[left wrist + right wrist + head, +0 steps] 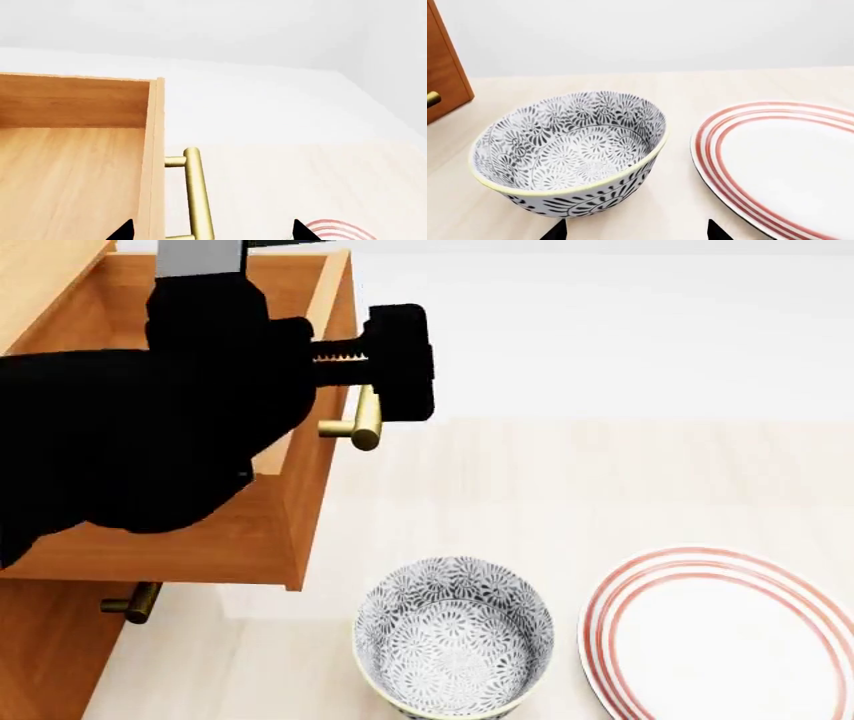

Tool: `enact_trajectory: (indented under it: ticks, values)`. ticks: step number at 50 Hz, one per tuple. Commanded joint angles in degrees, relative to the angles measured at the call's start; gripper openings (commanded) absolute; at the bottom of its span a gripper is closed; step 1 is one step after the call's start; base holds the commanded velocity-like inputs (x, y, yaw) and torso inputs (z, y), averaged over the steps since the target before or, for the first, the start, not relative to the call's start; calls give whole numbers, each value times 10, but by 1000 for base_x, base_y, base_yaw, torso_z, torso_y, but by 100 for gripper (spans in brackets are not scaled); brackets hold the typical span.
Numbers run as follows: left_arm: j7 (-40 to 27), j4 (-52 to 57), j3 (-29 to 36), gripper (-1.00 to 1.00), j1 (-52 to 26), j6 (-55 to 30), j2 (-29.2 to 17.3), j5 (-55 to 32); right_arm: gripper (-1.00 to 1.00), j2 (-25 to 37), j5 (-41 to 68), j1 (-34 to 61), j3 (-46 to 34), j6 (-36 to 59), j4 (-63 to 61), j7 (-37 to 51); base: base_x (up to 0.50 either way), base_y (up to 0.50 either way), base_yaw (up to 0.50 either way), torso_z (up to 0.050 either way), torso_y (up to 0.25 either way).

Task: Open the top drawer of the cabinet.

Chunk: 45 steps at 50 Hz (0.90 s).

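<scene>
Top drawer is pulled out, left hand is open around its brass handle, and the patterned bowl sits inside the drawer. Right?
Not quite. The top drawer is pulled out and the left hand straddles the brass handle, open, but the bowl is not in the drawer. The head view shows it on the floor in front of the cabinet, beside the red-striped plate.
</scene>
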Motion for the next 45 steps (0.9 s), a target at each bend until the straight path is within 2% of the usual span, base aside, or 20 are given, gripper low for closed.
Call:
enact_trajectory:
  ticks: [1, 3, 7, 13, 25, 36, 45]
  values:
    - [-16, 128, 15, 100, 20, 45, -33, 120, 100, -11, -12, 0, 12, -2, 2, -12, 0, 0, 0, 0, 0]
    - [-13, 147, 22, 100, 23, 48, -40, 142, 100, -12, -11, 1, 12, -3, 3, -12, 0, 0, 0, 0, 0]
    - [-51, 198, 46, 100, 21, 57, -58, 224, 100, -11, -11, 0, 12, -3, 3, -11, 0, 0, 0, 0, 0]
    - [-92, 247, 67, 100, 11, 50, -72, 287, 100, -12, -10, 2, 13, -3, 5, -10, 0, 0, 0, 0, 0]
    - [-162, 333, 91, 100, 6, 32, -93, 346, 100, -12, -8, 3, 12, -4, 7, -9, 0, 0, 0, 0, 0]
    - [-218, 430, 124, 100, -9, -6, -90, 409, 100, -12, -8, 4, 11, -6, 10, -10, 0, 0, 0, 0, 0]
    - [-289, 499, 188, 100, 8, -57, -78, 523, 100, -11, -7, 5, 9, -3, 8, -8, 0, 0, 0, 0, 0]
